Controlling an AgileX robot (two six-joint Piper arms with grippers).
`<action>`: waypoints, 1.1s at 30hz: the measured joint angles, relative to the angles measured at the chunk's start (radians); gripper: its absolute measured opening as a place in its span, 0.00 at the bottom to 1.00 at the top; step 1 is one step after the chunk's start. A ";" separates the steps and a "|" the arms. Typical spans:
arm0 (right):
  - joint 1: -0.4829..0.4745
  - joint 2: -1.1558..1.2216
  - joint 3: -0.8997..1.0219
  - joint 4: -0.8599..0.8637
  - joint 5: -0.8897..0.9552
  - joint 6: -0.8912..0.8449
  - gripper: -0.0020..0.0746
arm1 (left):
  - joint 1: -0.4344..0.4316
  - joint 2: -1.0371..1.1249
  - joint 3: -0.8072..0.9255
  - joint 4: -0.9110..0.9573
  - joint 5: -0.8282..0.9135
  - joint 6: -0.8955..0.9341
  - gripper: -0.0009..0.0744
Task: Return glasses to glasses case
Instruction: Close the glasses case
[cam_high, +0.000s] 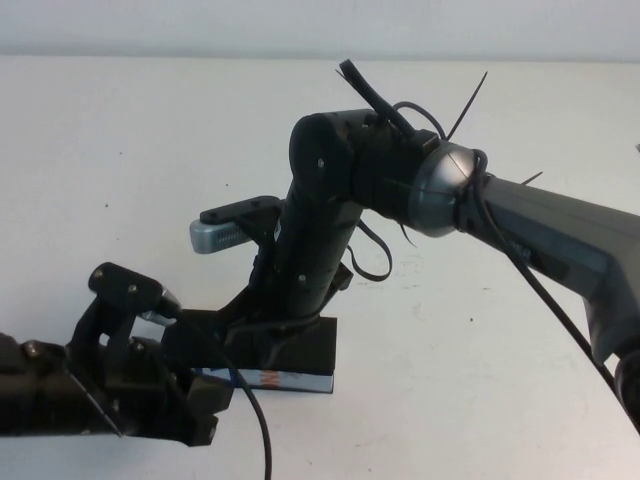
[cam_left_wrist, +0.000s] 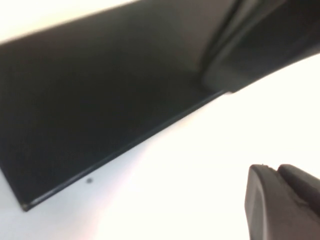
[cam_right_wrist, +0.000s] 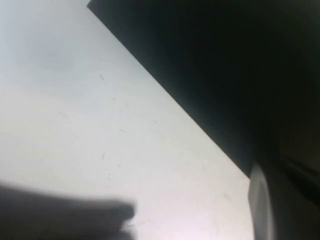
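Note:
The glasses case (cam_high: 300, 352) is a black box at the table's front middle, with a white side strip (cam_high: 268, 379) printed in blue and orange facing me. Its lid looks down. The glasses are not in view. My right gripper (cam_high: 262, 325) reaches down onto the case's top from the right, mostly hidden under its own wrist. In the right wrist view it (cam_right_wrist: 195, 220) is closed beside the black case (cam_right_wrist: 215, 75). My left gripper (cam_high: 205, 395) sits low at the case's left end. The left wrist view shows the case's black face (cam_left_wrist: 100, 100) close up.
The white table (cam_high: 470, 400) stretches all around the case. The right arm's cables (cam_high: 540, 290) hang over the table's right part. The left arm (cam_high: 60, 390) lies along the front left edge.

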 joint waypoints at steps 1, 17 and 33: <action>0.000 0.001 0.000 0.000 0.000 0.000 0.01 | 0.000 -0.016 0.000 0.008 0.007 -0.007 0.01; 0.006 0.003 0.008 -0.004 -0.003 0.007 0.01 | 0.000 -0.506 0.075 0.047 -0.019 -0.072 0.01; 0.178 -0.468 0.210 -0.233 0.003 0.117 0.01 | 0.000 -1.192 0.208 0.050 -0.305 -0.072 0.01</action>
